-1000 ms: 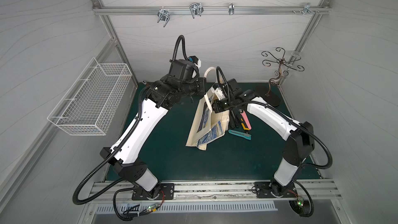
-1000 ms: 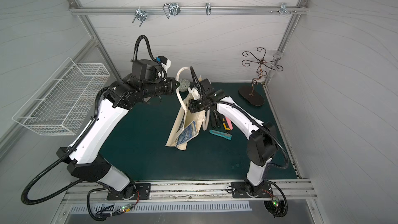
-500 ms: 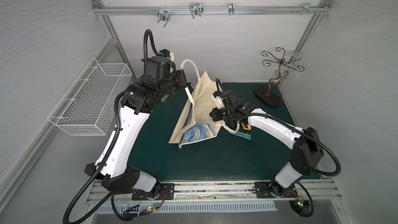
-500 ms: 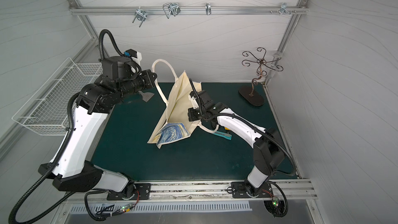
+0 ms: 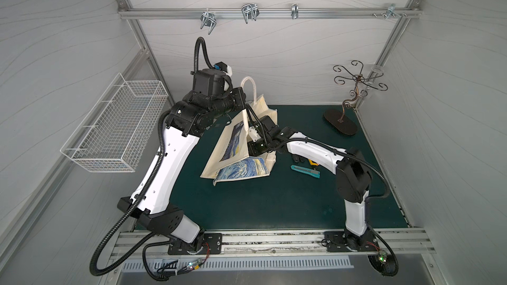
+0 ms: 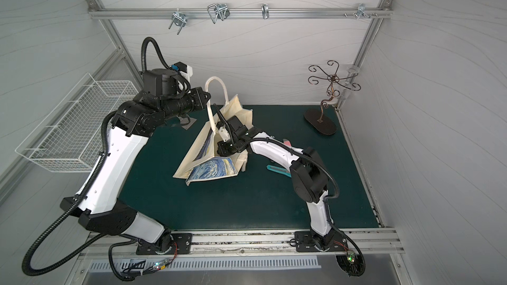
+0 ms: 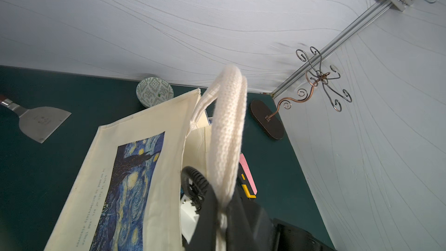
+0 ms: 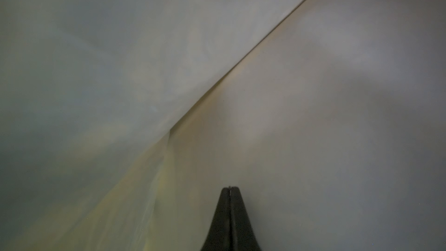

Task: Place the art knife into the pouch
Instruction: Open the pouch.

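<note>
The pouch [image 5: 233,146] [image 6: 204,146], a cream tote with a blue-and-yellow night-sky print, stands half raised on the green mat. My left gripper [image 7: 223,196] [image 6: 208,97] is shut on its white rope handle [image 7: 228,117] [image 5: 248,83] and holds the mouth up. My right gripper [image 8: 230,188] is shut and empty, deep inside the pouch, with only cream fabric [image 8: 313,92] around it; in both top views its fingers are hidden by the cloth. A teal art knife [image 5: 305,171] [image 6: 278,170] lies on the mat right of the pouch, under the right forearm.
A pink cutter [image 7: 247,175] [image 6: 286,141] and a yellow-and-black one [image 7: 246,189] lie beside the pouch. A metal scraper [image 7: 38,121] and a patterned round tin [image 7: 154,91] sit behind it. A copper hook stand [image 5: 343,122] is at back right, a wire basket [image 5: 115,124] on the left wall.
My left gripper lifted the pouch by its handle, swinging left and then partly back. The pouch went from slumped to raised, and my right gripper pushed into its mouth.
</note>
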`<state>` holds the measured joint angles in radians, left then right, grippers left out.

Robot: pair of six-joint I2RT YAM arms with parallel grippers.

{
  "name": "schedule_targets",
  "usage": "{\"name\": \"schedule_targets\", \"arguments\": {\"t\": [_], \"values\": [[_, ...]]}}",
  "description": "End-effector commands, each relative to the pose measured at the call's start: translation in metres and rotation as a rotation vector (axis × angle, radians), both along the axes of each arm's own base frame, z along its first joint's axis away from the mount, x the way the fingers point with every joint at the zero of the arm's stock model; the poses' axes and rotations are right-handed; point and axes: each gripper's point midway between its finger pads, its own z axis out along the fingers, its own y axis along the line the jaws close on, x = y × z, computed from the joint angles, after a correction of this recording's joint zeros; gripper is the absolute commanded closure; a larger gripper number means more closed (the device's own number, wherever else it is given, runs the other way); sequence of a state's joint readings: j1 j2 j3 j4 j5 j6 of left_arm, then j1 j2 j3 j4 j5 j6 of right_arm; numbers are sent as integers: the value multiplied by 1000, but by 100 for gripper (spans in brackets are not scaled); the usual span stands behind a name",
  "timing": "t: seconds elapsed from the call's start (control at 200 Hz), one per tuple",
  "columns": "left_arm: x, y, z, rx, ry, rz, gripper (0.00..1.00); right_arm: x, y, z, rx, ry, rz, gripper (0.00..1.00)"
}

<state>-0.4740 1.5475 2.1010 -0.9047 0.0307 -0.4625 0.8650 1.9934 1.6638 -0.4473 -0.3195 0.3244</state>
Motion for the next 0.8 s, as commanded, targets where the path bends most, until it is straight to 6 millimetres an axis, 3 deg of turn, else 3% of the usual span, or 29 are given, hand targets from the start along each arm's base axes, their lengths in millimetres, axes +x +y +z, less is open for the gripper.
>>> {"name": "schedule_targets", "arguments": {"t": [0.0,0.095,0.2,0.315,0.46,0.545,0.675,0.79], "values": [[-3,-17,74,-166,-166,-67,100,-16,11,-11,23,82,45,100],[-1,-32,79,-199,-150,-109,100,-22,23,-10,76,82,71,100],[-3,-47,82,-251,-142,-153,100,-27,40,8,195,97,122,100],[-8,-54,92,-306,-151,-184,100,-26,54,10,233,142,156,100],[-15,-53,106,-344,-181,-198,100,-26,62,-16,209,194,169,100],[-24,-55,117,-384,-193,-234,100,-23,64,-48,174,232,163,100],[-40,-37,140,-383,-261,-216,100,-10,36,-107,40,312,104,100],[-51,-11,159,-403,-297,-189,100,16,-12,-119,-15,303,-3,100]]}}
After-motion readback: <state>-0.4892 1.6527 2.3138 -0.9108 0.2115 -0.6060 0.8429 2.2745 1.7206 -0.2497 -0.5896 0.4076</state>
